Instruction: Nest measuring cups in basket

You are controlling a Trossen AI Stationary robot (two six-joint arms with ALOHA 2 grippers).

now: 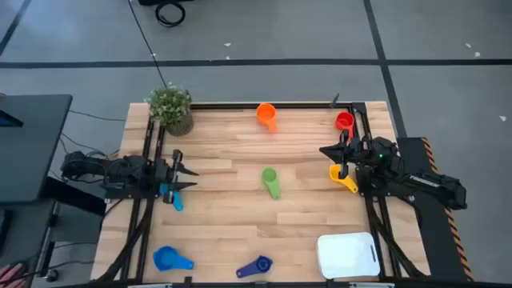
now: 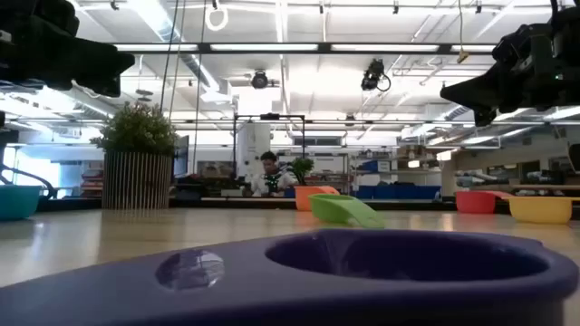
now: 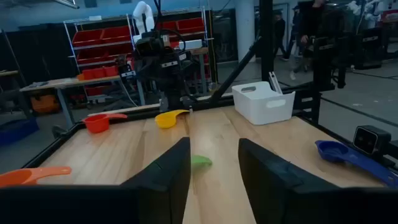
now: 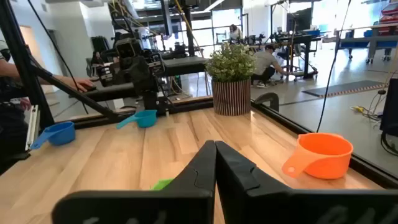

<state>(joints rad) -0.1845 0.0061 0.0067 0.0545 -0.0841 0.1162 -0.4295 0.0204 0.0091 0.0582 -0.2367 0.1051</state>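
1. Far left, the left gripper [image 1: 190,176] hangs over the table's left edge, fingers [image 3: 163,171] spread, holding nothing. A teal cup [image 1: 174,198] sits just beside it, on the near side.
2. Near-left corner: a blue cup [image 1: 166,258], with a navy cup [image 1: 258,266] a bit to its right along the near edge. Both upright, handles flat on the wood.
3. Middle of the table: a green cup [image 1: 270,179] on its own, handle pointing toward the near edge. The orange cup [image 1: 266,113] is up against the far edge, open side up.
4. Over on the right, the right gripper [image 1: 326,150] hovers by the right rail with fingers [image 4: 202,168] pressed together, also empty. A yellow cup [image 1: 339,175] is just beside it and a red cup [image 1: 344,120] is farther back near the far-right corner.
5. The basket [image 1: 347,254] is in the near-right corner, white and with nothing in it.
6. So my read is nothing's been nested yet; this looks like the very start. The next move probably means opening the right fingers and dropping onto the yellow cup, since it's closest to the basket, or the left going for the teal one.
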